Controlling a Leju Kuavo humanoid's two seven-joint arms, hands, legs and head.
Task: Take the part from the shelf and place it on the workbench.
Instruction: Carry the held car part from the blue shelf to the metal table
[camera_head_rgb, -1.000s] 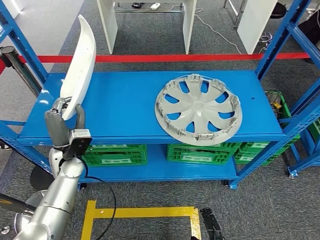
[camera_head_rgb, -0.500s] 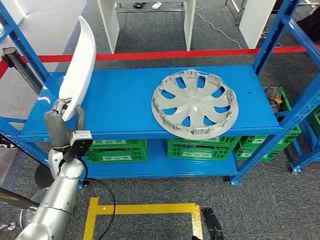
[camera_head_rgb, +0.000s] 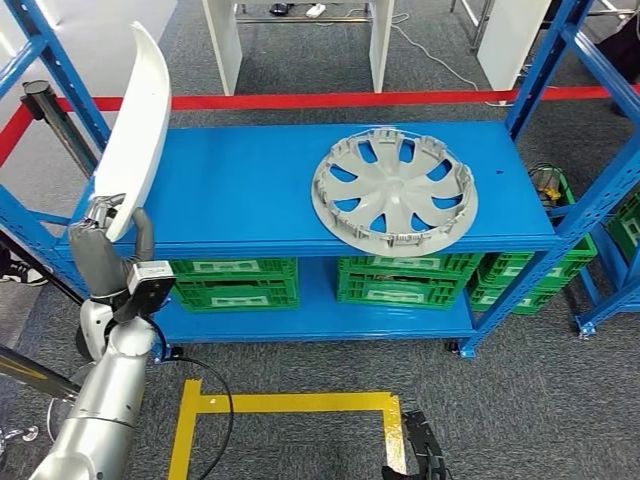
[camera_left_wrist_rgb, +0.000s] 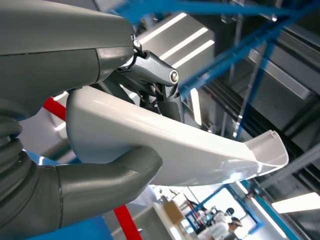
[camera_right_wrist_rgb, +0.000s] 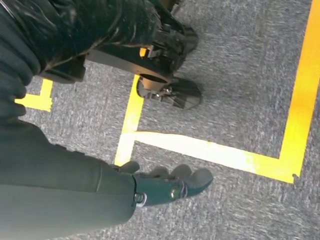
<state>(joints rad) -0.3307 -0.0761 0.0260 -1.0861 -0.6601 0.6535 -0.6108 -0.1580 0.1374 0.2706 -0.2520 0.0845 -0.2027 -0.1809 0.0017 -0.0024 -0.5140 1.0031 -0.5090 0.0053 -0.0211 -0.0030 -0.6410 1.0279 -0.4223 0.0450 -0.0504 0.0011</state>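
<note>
The right hand (camera_right_wrist_rgb: 166, 187) hangs empty over grey carpet with yellow floor tape (camera_right_wrist_rgb: 211, 152), fingers extended and apart; the left hand (camera_head_rgb: 102, 240) grips the lower end of a long white curved trim part (camera_head_rgb: 136, 125), held upright before the blue shelf (camera_head_rgb: 249, 195); farther right, a grey wheel cover (camera_head_rgb: 394, 190) lies flat on that shelf; green crates (camera_head_rgb: 234, 283) sit beneath.

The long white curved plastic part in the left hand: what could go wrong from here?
The left hand grips the long white curved plastic part only at its lower end, so it may tilt or slip. Its top stands near the blue shelf post and could knock it while being carried away.
</note>
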